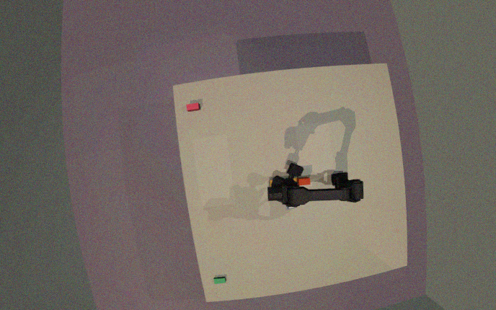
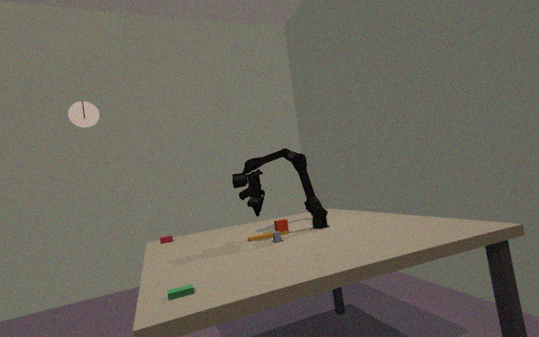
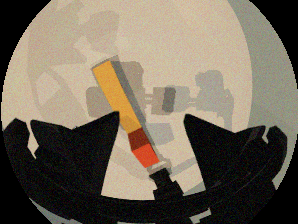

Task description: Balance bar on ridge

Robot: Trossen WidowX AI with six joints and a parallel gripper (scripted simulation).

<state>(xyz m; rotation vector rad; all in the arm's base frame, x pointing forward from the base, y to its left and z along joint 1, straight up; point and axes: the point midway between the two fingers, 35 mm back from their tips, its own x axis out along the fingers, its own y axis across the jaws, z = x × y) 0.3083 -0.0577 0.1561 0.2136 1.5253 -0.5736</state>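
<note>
A yellow-orange bar [image 1: 270,182] [image 2: 259,237] [image 3: 116,94] lies flat on the table, with a red-orange block [image 1: 304,181] [image 2: 280,225] [image 3: 146,154] on its end nearer the arm's base. A small grey ridge [image 2: 276,237] stands beside the bar, apart from it; only a sliver shows from above in the top view, past the arm. My gripper [image 2: 257,215] [image 3: 152,116] is open and empty, pointing down above the bar. In the wrist view the bar runs slantwise below the fingers, left of the middle between the tips.
A crimson block [image 1: 192,107] [image 2: 166,239] lies near one far corner of the table [image 1: 311,248] [image 2: 357,246]. A green block [image 1: 219,280] [image 2: 180,292] lies near another corner. The arm's base [image 2: 320,220] stands beyond the bar's block end.
</note>
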